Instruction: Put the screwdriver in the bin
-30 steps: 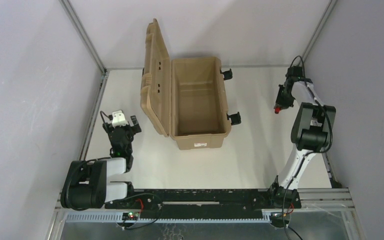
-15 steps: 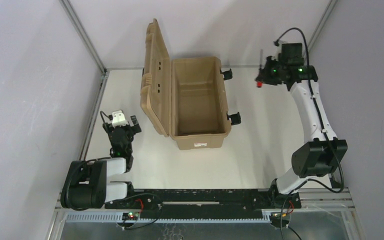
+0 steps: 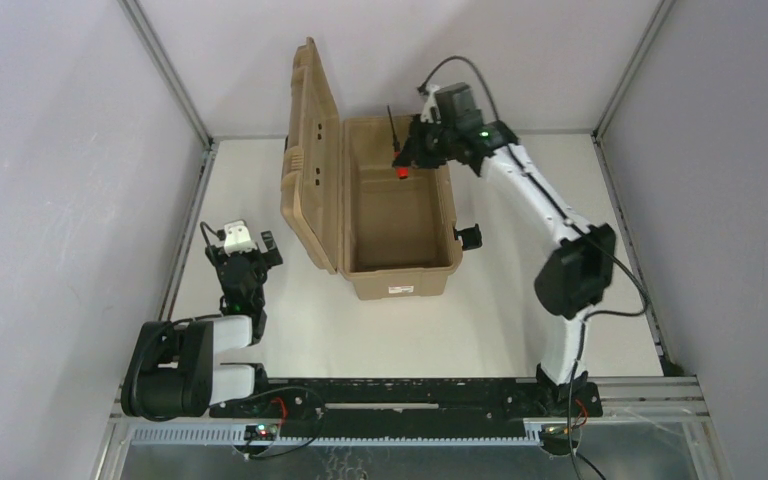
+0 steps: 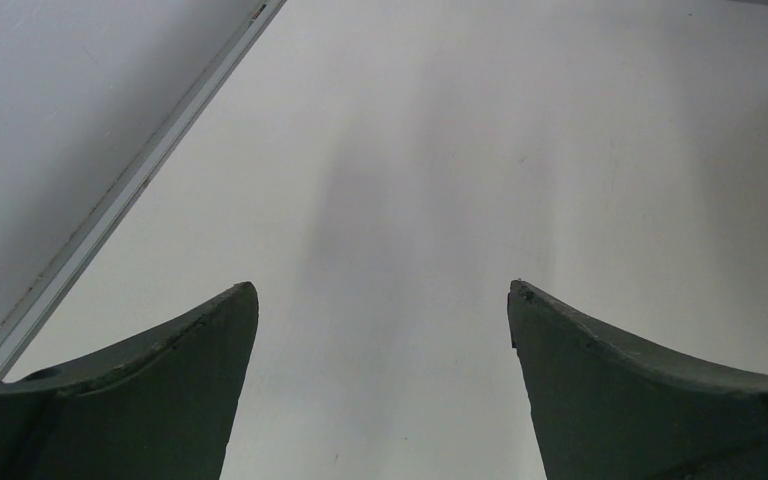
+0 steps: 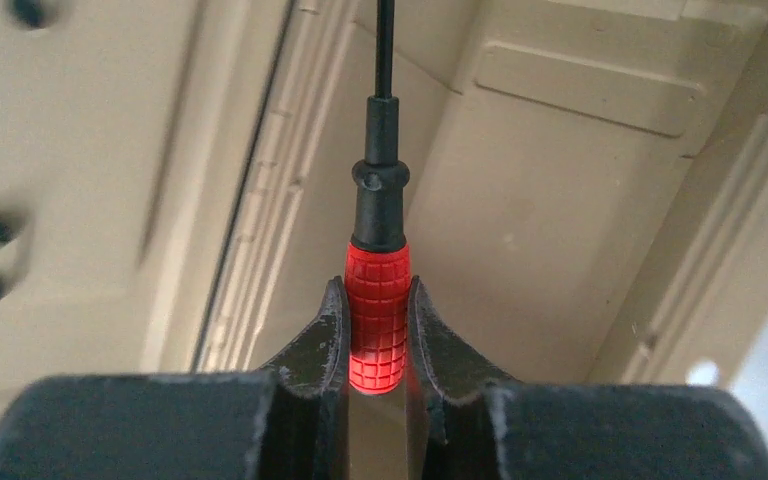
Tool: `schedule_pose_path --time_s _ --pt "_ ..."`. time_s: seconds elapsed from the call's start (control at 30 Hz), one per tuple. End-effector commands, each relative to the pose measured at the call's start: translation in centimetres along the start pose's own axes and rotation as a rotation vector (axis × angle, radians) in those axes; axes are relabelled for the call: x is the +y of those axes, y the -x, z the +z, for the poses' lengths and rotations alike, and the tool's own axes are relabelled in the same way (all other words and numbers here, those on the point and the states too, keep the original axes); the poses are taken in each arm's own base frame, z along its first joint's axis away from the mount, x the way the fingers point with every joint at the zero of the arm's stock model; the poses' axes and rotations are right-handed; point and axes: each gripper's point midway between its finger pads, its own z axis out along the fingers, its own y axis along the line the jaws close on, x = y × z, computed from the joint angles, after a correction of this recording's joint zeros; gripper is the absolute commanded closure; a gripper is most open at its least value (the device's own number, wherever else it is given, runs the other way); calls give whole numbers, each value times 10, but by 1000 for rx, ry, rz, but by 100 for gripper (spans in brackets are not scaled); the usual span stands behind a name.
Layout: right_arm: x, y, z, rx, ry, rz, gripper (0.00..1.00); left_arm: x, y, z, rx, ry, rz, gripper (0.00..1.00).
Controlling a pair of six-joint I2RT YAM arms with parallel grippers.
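My right arm stretches out above the far end of the bin [image 3: 400, 282]. The right gripper [image 3: 404, 165] is clamped on the red handle of the screwdriver [image 5: 378, 280]. My left arm is folded low, to the left of the bin, and the left gripper [image 4: 382, 290] has its fingers spread wide around nothing.

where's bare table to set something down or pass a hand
Widest bare patch: table between the bin and the arm bases. Also the far-right corner. Crowded: the strip between lid and left gripper, and the bin's far end under the right gripper holding the screwdriver.
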Motion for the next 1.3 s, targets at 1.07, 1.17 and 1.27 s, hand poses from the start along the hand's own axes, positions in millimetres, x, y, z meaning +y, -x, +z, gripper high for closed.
schedule_pose_path --time_s 1.07,1.17,1.27 --pt "-12 33 -7 -169 -385 -223 6 -4 39 9 -119 -15 -19 0" --pt "-49 44 -39 -191 -472 -237 0 -4 40 9 -120 -15 -20 0" --pt "-95 60 -76 -230 -565 -238 0 -4 39 9 -119 -15 -19 0"
